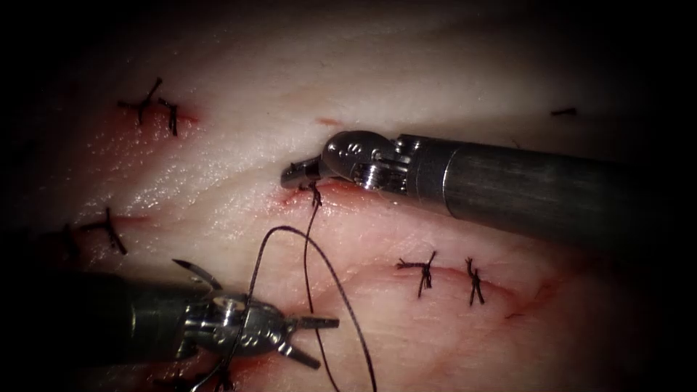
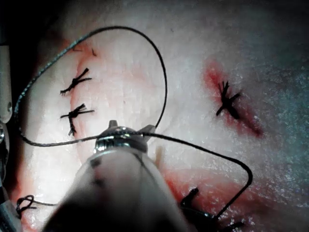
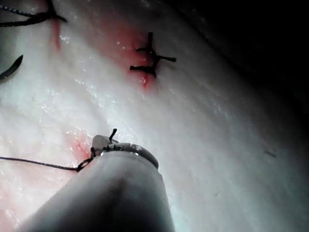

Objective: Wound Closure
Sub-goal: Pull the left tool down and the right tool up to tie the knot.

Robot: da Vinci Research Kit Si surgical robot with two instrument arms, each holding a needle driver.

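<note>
The right tool reaches in from the right over the tissue. Its jaws are shut on the short end of the thread at a fresh knot on the cut, as also seen at the right tool's tip. From the knot the long thread runs down, arches and drapes over the left tool. That tool's jaws stand open and hold nothing. The curved needle lies just above the left tool's wrist, left of the knot, held by neither tool. The thread loops wide around the left tool.
Finished stitches sit at the upper left, the left and as a pair on the right. A short cut piece of thread lies at the far right. Red fluid stains the cut around the knot.
</note>
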